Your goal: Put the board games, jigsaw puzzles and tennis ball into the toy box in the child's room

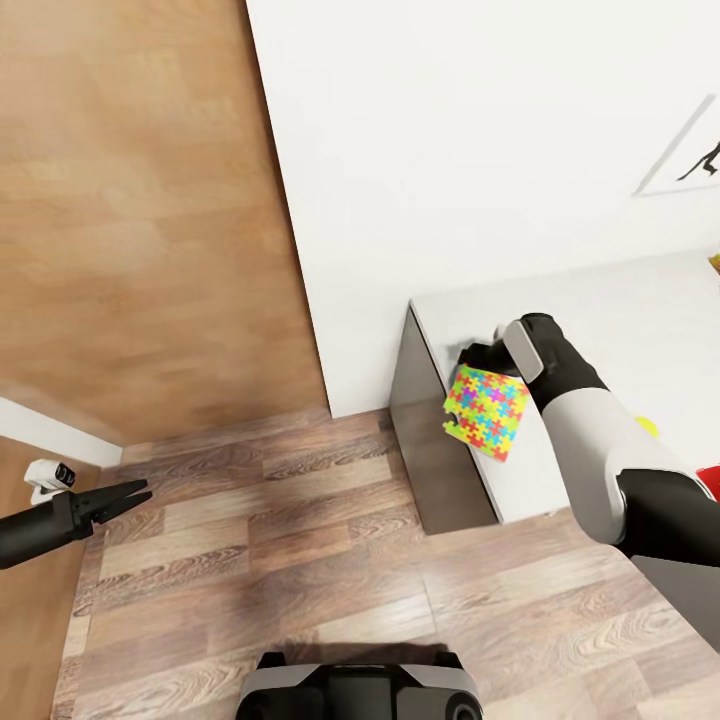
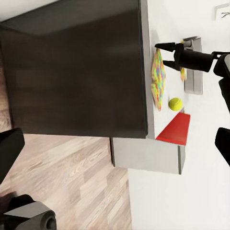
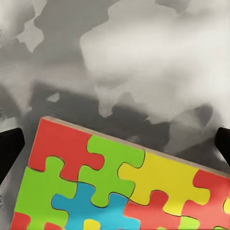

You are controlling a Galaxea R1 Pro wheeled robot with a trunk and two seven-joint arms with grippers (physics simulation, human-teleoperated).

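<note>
A jigsaw puzzle (image 1: 487,410) with bright interlocking pieces lies at the left end of the pale grey table (image 1: 640,310), one corner hanging over the edge. My right gripper (image 1: 478,352) hovers over its far edge. In the right wrist view the puzzle (image 3: 115,191) sits below and between the two fingers, which are spread wide and off it. From the left wrist view the puzzle (image 2: 158,79) shows edge-on under the right gripper (image 2: 162,52), with the tennis ball (image 2: 175,104) beside it. A light grey bin, seemingly the toy box (image 2: 194,81), stands further along. My left gripper (image 1: 143,493) is open over the floor.
A red flat box (image 2: 175,129) lies on the table past the ball. The table's dark end panel (image 1: 430,450) drops to the wooden floor (image 1: 300,560). A white wall (image 1: 450,150) rises behind, with a wood-toned panel (image 1: 140,200) to the left. My base (image 1: 360,685) is below.
</note>
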